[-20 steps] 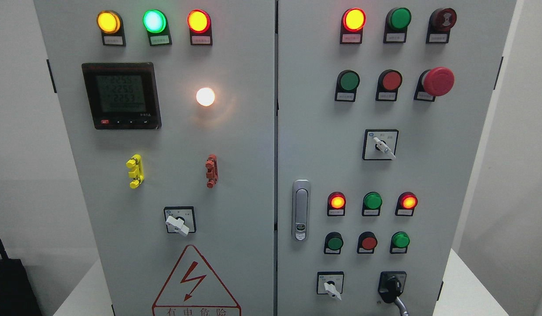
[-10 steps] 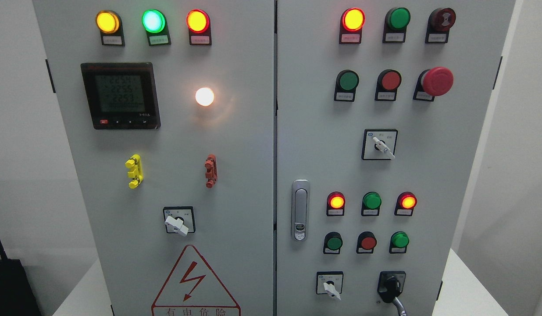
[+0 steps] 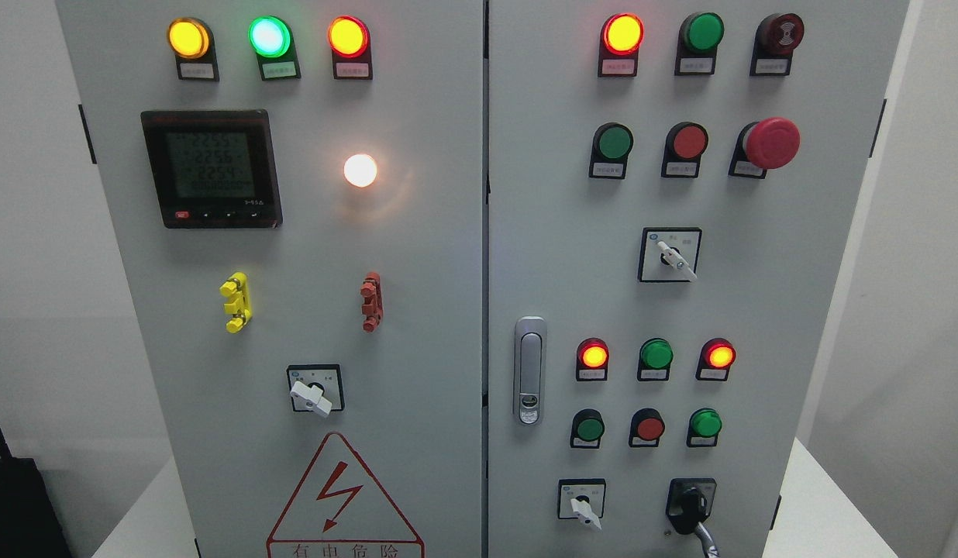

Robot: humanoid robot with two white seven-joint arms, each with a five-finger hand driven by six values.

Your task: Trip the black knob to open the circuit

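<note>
The black knob (image 3: 690, 504) sits in a black square plate at the lower right of the grey cabinet's right door (image 3: 758, 310). Its handle points downward. A thin grey curved piece (image 3: 708, 542) runs from under the knob to the picture's bottom edge; I cannot tell what it is. Neither of my hands nor any arm shows in the head view.
A white selector switch (image 3: 584, 508) sits left of the knob, with rows of red and green buttons and lit lamps (image 3: 594, 356) above. A red mushroom button (image 3: 772, 143) juts out at the upper right. A metal door latch (image 3: 529, 370) stands mid-panel.
The whole panel has drifted a few pixels to the left in the picture. The meter's digits have changed. The black knob has not turned.
</note>
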